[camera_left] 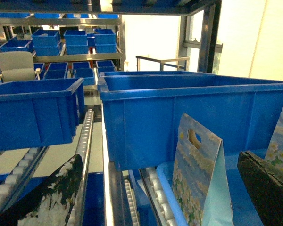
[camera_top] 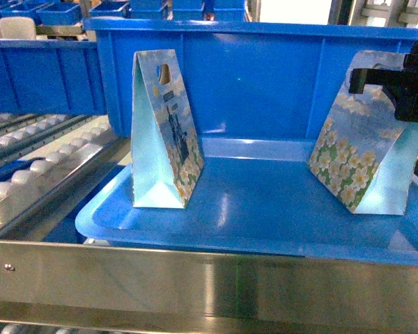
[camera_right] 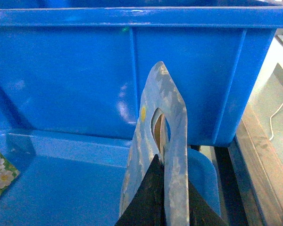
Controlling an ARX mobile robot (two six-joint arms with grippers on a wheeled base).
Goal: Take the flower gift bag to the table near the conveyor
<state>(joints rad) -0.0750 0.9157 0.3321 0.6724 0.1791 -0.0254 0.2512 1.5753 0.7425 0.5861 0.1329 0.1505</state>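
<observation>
We see a shallow blue tray [camera_top: 251, 223] with a large blue bin [camera_top: 265, 76] at its twelve o'clock, smaller blue bins [camera_left: 33, 110] shelved at ten o'clock.

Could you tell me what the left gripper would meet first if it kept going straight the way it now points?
Probably the nearer flower gift bag, standing ahead of the left gripper; depth is unclear.

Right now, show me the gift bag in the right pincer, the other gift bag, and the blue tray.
Held gift bag [camera_top: 359, 156]: head view, flowered front face.
Other gift bag [camera_top: 171, 139], head view, its printed side panel.
Blue tray [camera_top: 216, 236]: head view, front rim.
Right pincer [camera_top: 386, 80]: head view, at the bag's top.
</observation>
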